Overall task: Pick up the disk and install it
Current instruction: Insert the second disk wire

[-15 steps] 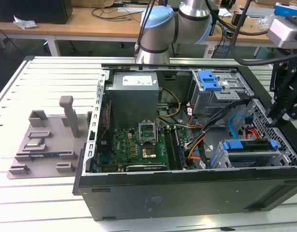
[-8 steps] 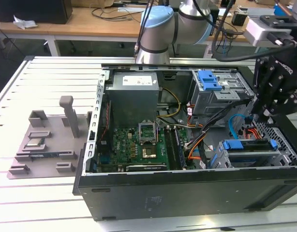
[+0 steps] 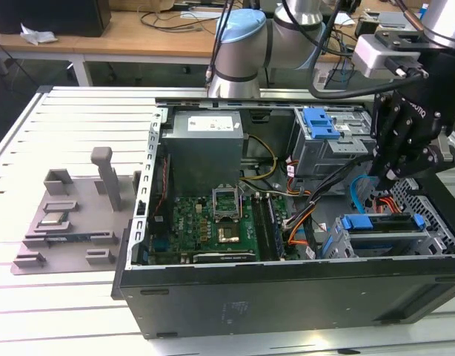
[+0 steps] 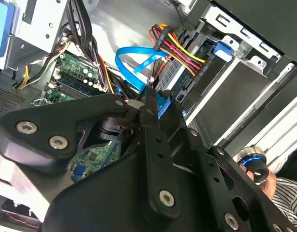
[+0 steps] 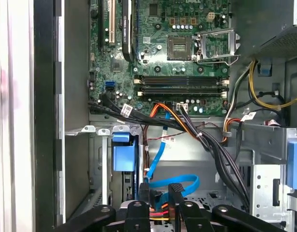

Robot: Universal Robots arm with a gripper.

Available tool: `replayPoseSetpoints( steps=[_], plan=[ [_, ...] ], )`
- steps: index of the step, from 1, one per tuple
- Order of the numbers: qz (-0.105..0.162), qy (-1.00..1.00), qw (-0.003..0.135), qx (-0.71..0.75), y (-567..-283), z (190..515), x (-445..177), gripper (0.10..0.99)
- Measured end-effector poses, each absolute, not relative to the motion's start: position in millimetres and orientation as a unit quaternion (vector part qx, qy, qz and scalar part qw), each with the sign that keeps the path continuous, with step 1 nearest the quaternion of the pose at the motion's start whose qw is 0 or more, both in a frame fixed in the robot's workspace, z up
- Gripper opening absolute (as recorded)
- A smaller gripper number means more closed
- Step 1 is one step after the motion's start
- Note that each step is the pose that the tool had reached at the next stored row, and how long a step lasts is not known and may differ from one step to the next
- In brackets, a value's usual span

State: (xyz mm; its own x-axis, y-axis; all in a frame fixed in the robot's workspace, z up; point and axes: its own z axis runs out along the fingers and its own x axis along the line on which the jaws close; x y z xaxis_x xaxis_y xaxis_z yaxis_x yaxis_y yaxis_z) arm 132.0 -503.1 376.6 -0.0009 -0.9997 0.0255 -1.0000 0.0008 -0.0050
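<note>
Black pincer (image 3: 384, 178) inside the open computer case (image 3: 287, 297), just above the blue-railed disk (image 3: 379, 226) in its bay, fingers' state unclear.

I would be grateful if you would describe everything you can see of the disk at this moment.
The disk sits in the drive cage at the lower corner of the open computer case, on the exterior view's right. It stands on edge, with a blue plastic rail along its upper edge and grey metal below it. Red, yellow and black wires and a blue cable run beside its end. The gripper hangs just above it; whether they touch is hidden.
</note>
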Motion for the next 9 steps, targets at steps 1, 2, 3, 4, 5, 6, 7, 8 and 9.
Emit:
replayPoseSetpoints(
  steps=[1,2,3,4,5,6,7,8,9],
  plan=[
    [0.011,-0.707,0.007,0.707,-503.1,376.6,131.9,0.302],
    [0.011,-0.707,0.007,0.707,-503.1,376.5,132.0,0.302],
    [0.011,-0.707,0.007,0.707,-503.1,376.5,131.9,0.302],
    [0.011,-0.707,0.007,0.707,-503.1,376.5,131.9,0.224],
    [0.011,-0.707,0.008,0.707,-503.1,376.5,131.9,0.157],
    [0.011,-0.707,0.008,0.707,-503.1,376.5,131.9,0.157],
    [0.011,-0.707,0.008,0.707,-503.1,376.5,131.9,0.157],
    [0.011,-0.707,0.008,0.707,-503.1,376.5,131.9,0.157],
    [0.011,-0.707,0.008,0.707,-503.6,376.4,131.9,0.157]
  ],
)
